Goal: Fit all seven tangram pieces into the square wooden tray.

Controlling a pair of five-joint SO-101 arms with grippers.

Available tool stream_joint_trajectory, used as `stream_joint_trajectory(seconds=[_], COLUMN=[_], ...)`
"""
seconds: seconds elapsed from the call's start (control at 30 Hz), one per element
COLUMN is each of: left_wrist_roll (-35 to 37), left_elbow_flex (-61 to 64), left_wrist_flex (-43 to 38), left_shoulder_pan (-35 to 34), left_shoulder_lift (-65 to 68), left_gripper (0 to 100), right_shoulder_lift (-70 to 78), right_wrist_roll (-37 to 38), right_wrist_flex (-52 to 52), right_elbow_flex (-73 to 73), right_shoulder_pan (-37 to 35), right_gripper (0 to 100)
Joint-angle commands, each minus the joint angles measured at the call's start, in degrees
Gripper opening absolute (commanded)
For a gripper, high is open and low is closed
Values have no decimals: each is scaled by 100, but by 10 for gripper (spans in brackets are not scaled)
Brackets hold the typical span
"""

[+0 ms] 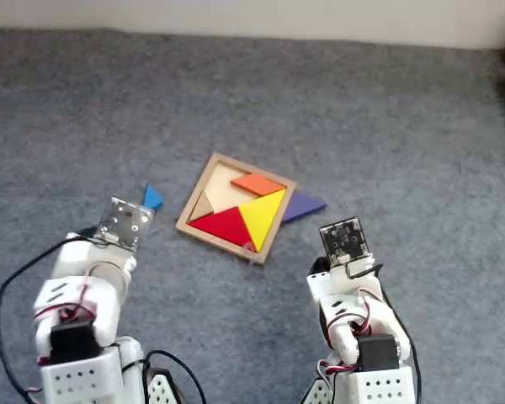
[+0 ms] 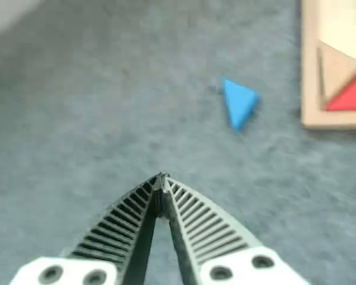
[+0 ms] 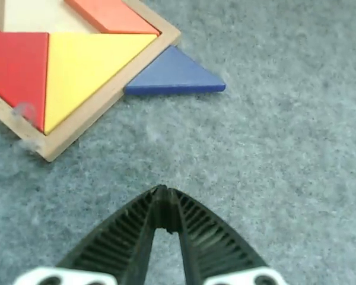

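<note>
- Grey carpet (image 1: 362, 109) lies under both my arms.
- My left gripper (image 2: 161, 178) is over bare carpet, jaws pressed together on nothing.
- Ahead of it lies a small blue triangle (image 2: 240, 102), between those jaws and the square wooden tray (image 1: 197, 188).
- My right gripper (image 3: 161, 189) is likewise closed and empty.
- Ahead of it a dark blue triangle (image 3: 175, 74) rests against the tray's outer rim.
- Inside the tray sit a red triangle (image 3: 15, 59), a yellow triangle (image 3: 86, 65) and an orange piece (image 3: 110, 13).
</note>
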Motion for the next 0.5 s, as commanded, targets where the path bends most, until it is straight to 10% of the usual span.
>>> stream_joint_trajectory(seconds=[0.0,0.47], left_wrist_roll=[-132,273], left_elbow_flex=[-945,-3125], left_wrist_flex=[97,914], left_shoulder_pan=[-198,-163], left_shoulder_lift=[31,3960], left_gripper=[11,232], right_shoulder_lift=[-75,-75], right_wrist_roll=[-70,-53], right_wrist_flex=[48,374], right_elbow_flex=[637,637], right_shoulder_pan=[57,75], right_gripper=[6,6])
